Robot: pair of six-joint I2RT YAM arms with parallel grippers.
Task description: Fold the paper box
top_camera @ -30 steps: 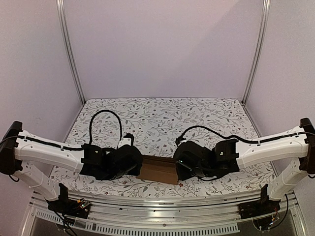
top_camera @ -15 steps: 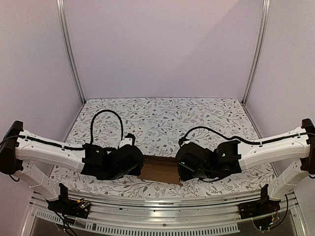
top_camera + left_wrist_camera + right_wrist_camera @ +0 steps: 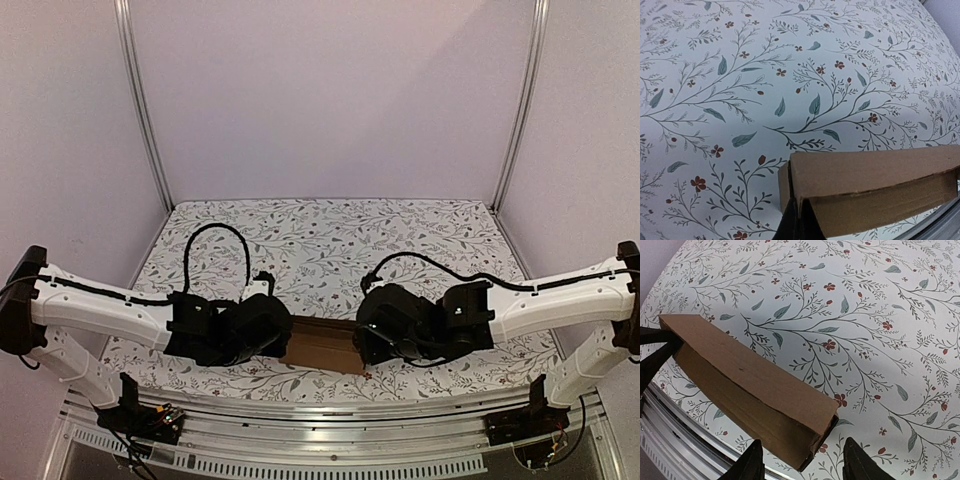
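Observation:
The paper box (image 3: 322, 345) is a shallow brown cardboard box, folded up, near the table's front edge between my two wrists. In the left wrist view its left end (image 3: 875, 185) fills the lower right, and my left gripper (image 3: 800, 216) is shut on the thin wall at that corner. In the right wrist view the paper box (image 3: 750, 382) runs from upper left to its right end, where a dark gap shows under the lid. My right gripper (image 3: 801, 445) is open, with a finger on each side of that end and neither touching it.
The floral tablecloth (image 3: 330, 240) covers the table behind the box. A metal rail (image 3: 670, 430) runs along the table's near edge just below the box. Purple walls and aluminium posts (image 3: 140, 100) close in the back and sides.
My right gripper has opened and let go of the box's right end, and its wrist has risen a little. The left gripper keeps its hold and has not moved.

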